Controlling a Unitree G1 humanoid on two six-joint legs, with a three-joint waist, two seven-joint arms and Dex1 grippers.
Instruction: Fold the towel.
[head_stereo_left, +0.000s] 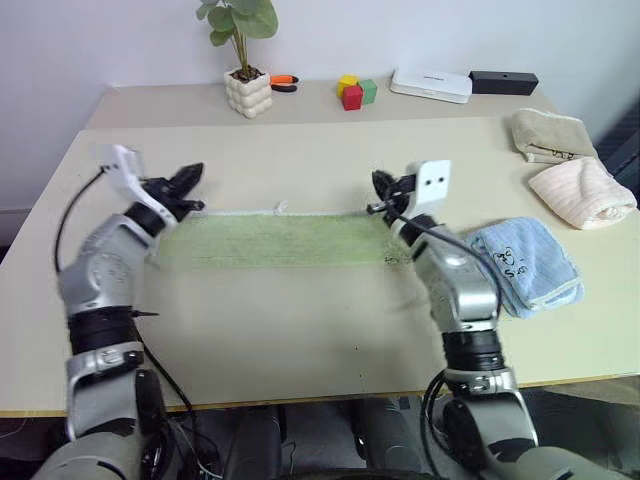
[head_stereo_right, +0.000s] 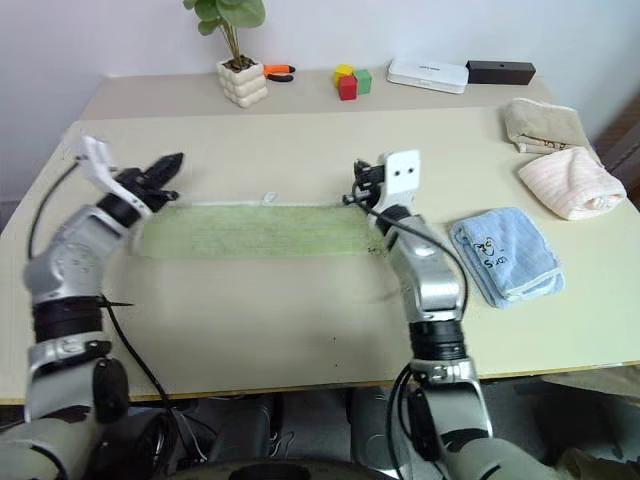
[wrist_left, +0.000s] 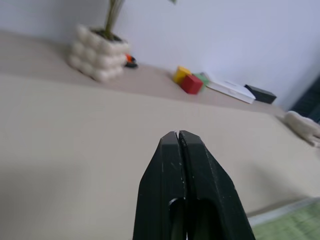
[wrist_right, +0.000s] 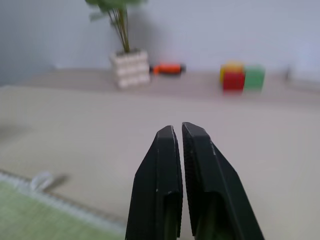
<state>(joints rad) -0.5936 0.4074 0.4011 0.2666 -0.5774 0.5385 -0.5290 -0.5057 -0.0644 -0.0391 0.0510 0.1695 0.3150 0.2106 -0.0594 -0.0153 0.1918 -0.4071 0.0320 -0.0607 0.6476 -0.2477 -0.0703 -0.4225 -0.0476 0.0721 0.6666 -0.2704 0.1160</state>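
The light green towel (head_stereo_left: 270, 240) lies flat on the table as a long narrow strip, with its white edging and small white loop (head_stereo_left: 281, 208) along the far side. My left gripper (head_stereo_left: 195, 175) hangs shut above the strip's left far corner, with nothing between its fingers. My right gripper (head_stereo_left: 378, 182) hangs shut above the right far corner, also empty. Both point level toward the back of the table. The left wrist view catches a corner of the towel (wrist_left: 295, 225) below the shut fingers. In the right wrist view the towel's edge (wrist_right: 30, 215) and loop lie below.
A folded light blue towel (head_stereo_left: 525, 262) lies right of my right arm, with a pink towel (head_stereo_left: 582, 192) and a beige towel (head_stereo_left: 548, 135) behind it. Along the back stand a potted plant (head_stereo_left: 248, 92), an orange tool (head_stereo_left: 284, 81), coloured blocks (head_stereo_left: 355, 92), a white box (head_stereo_left: 430, 85) and a black box (head_stereo_left: 503, 82).
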